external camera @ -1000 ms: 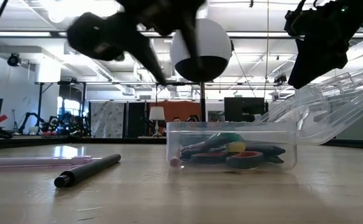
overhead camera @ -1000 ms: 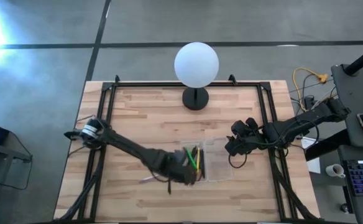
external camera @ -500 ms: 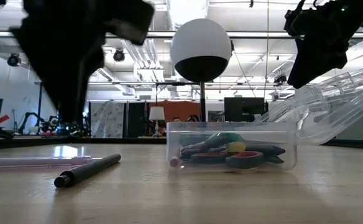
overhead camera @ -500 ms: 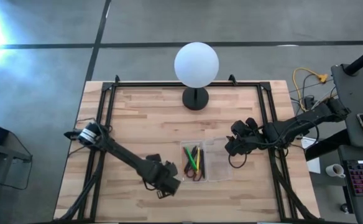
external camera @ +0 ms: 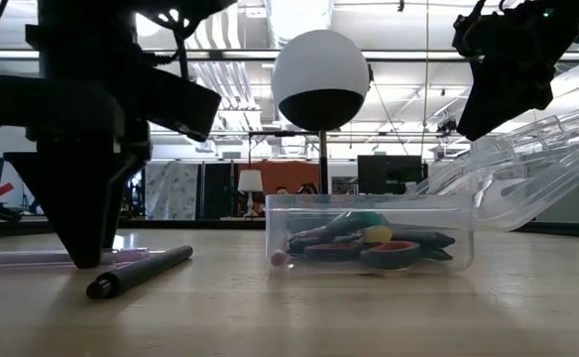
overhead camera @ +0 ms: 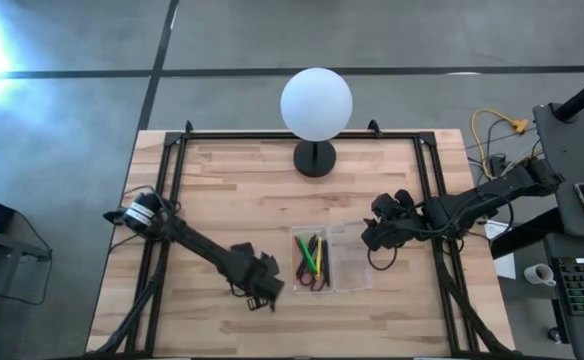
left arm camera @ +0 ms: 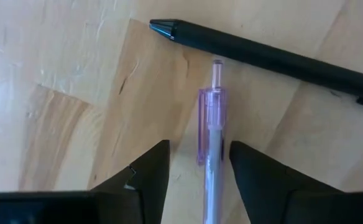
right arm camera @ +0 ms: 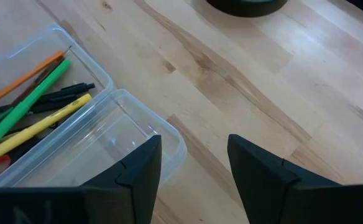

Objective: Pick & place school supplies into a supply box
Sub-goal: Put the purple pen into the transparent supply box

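Right wrist view: supply box [right arm camera: 76, 134], lid open, holds green pen [right arm camera: 26, 102], yellow pen [right arm camera: 38, 127]; right pincer [right arm camera: 194, 165] gapes empty.

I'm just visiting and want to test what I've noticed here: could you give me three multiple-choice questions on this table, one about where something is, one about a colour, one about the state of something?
1. What lies between the left gripper's fingers?
A. the pale purple pen
B. the black pen
C. scissors

2. What colour is the lamp's globe?
A. red
B. white
C. green

3. How is the supply box?
A. lid shut
B. lid open
C. upside down

Answers: 1 A, the left wrist view shows the purple pen between the open fingers; 2 B, the high view shows it white; 3 B, the clear lid tilts back, beside the right gripper.
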Robot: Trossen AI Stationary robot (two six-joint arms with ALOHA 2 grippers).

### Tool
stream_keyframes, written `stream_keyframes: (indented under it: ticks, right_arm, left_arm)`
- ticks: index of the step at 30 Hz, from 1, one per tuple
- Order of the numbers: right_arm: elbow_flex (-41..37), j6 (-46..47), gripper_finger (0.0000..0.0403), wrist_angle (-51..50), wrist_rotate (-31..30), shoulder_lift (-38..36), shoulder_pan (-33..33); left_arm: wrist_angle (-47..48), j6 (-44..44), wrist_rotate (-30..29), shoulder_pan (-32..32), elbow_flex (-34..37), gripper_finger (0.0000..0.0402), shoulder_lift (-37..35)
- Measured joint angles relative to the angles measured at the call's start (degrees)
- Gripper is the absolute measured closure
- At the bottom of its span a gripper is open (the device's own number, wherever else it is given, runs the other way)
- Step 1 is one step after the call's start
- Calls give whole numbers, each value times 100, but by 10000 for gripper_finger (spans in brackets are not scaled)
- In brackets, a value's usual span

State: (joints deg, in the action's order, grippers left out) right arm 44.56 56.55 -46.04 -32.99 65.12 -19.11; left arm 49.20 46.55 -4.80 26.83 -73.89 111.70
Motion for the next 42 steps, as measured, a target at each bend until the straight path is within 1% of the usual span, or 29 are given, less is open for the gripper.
stream_keyframes:
  ticks: [2,4,6,9,11,12,16,18,21,23,25,27,30,33,35,38,40,42]
  right_arm:
    - [0,0,227,2,-2,2,2]
    - [0,0,227,4,0,0,1]
    - [0,0,227,9,-2,0,0]
    - [0,0,227,15,-1,0,0]
    - [0,0,227,15,0,0,0]
    - [0,0,227,15,0,0,1]
    - [0,0,227,17,0,2,1]
    - [0,0,227,15,-2,2,0]
    - [0,0,227,15,0,0,2]
    - [0,0,227,15,-2,0,1]
    - [0,0,227,15,0,2,2]
    - [0,0,227,16,-1,1,2]
    - [0,0,227,19,-1,1,2]
    - [0,0,227,18,-1,2,2]
    - [0,0,227,16,0,0,0]
    - [2,0,227,37,0,2,0]
    - [2,0,227,59,-1,0,2]
    - [2,0,227,79,-1,0,3]
  left_arm:
    - [-119,21,99,-5,96,251,0]
    - [-194,138,160,-8,159,268,6]
    - [-247,211,299,-33,197,294,11]
    - [-316,252,480,-87,222,343,17]
    - [-338,462,622,-154,214,376,23]
    - [-391,664,772,-201,199,384,25]
    - [-448,1477,1180,-405,178,386,-50]
    - [-471,1882,1208,-471,165,387,-213]
    - [-556,2653,993,-550,145,387,-556]
    - [-626,3290,717,-599,73,387,-951]
    - [-818,3891,290,-603,43,388,-1280]
    - [-1076,4424,-344,-602,91,389,-1456]
    - [-2070,5017,-1392,-659,101,389,-1523]
    - [-3297,5193,-1999,-810,29,389,-1299]
    - [-3565,5197,-2140,-914,-76,390,-943]
    - [-3230,5232,-2098,-1036,-395,385,-467]
    - [-2958,5352,-1927,-1082,-622,381,-273]
    - [-2761,5366,-1899,-1082,-844,375,-112]
